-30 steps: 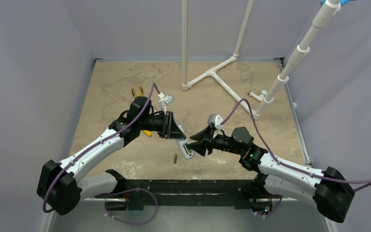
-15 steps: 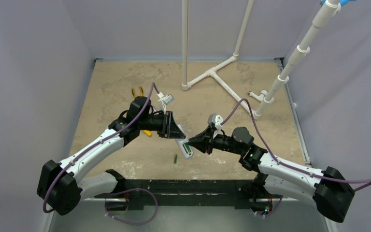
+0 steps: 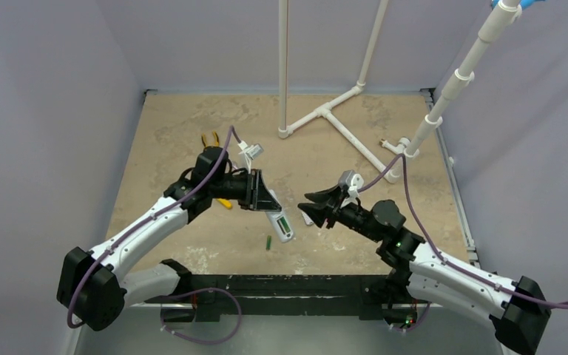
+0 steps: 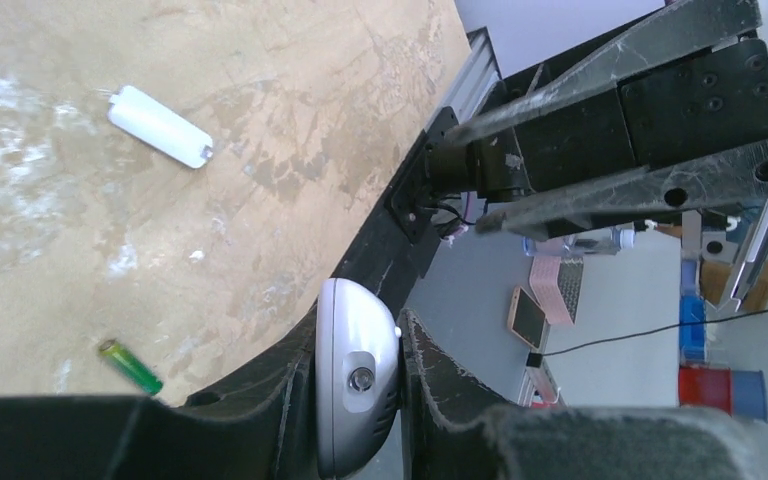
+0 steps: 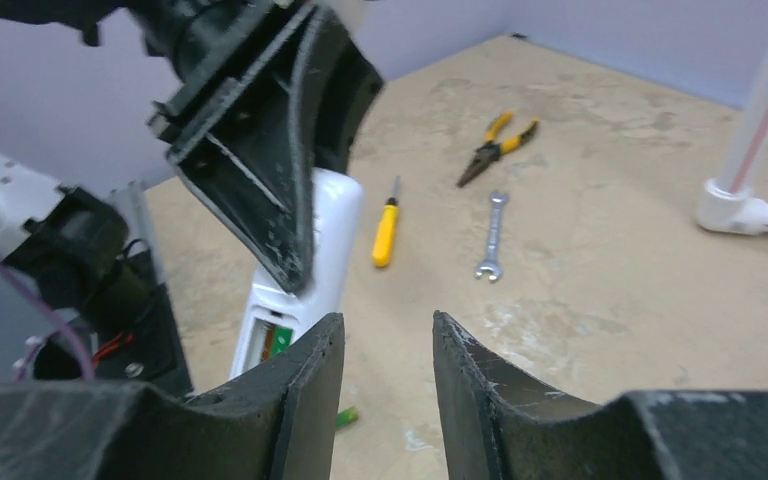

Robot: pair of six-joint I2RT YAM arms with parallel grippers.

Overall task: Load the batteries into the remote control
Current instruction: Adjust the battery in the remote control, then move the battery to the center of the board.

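Note:
My left gripper [image 3: 272, 211] is shut on the white remote control [image 3: 279, 224], holding it tilted above the table. In the left wrist view the remote's rounded end [image 4: 358, 385] sits pinched between the fingers. Its battery compartment is uncovered, and a green battery [image 5: 278, 340] shows inside. Another green battery [image 3: 268, 242] lies loose on the table below the remote, seen again at battery [image 4: 130, 366]. My right gripper [image 3: 312, 207] stands open to the right of the remote, apart from it, with nothing between its fingers [image 5: 310, 380].
A small white cover [image 4: 160, 126] lies on the table near my right gripper. A yellow screwdriver [image 5: 387, 230], a silver wrench [image 5: 493, 235] and yellow-handled pliers [image 5: 497, 140] lie farther back. White pipes [image 3: 325, 115] stand at the back, and the black table edge [image 3: 296, 285] runs near the arm bases.
My right gripper has pulled back to the right, away from the remote's open end, and its jaws stand apart. The left gripper keeps its hold on the remote, shifted only slightly.

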